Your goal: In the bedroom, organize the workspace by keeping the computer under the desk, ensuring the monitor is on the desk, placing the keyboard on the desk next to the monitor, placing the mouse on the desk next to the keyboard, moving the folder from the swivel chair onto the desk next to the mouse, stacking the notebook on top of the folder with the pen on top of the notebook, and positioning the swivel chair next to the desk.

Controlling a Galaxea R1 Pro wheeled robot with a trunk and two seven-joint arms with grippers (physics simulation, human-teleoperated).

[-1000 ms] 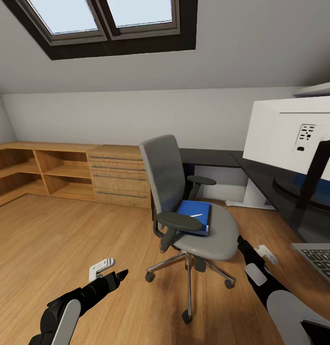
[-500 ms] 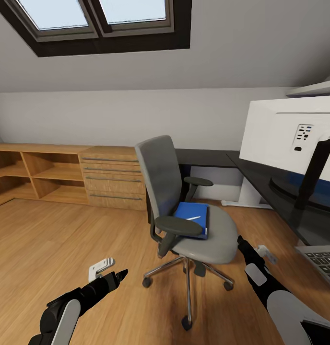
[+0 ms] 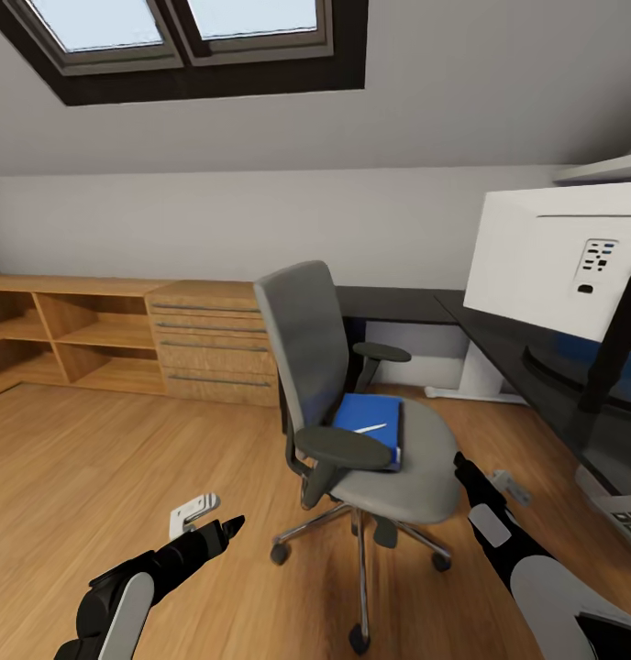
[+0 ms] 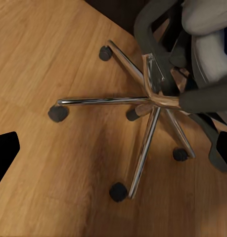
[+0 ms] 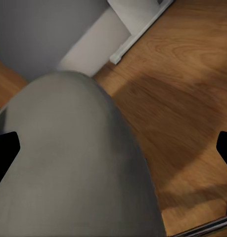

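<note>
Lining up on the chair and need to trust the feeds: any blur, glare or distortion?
Head view: sharp, wide-angle stretch toward the edges, reflections on the glossy desk. Left wrist view: the swivel chair base is crisp, with soft shadows. Right wrist view: the seat looms close and blurred.

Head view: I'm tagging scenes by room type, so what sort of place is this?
Probably an attic home office: skylights set in a sloped ceiling, a black desk carrying a monitor, and a grey swivel chair on a wood floor.

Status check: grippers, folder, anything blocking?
Both grippers empty. Folder on swivel chair seat, pen on top. Near armrest partly fronts folder.
</note>
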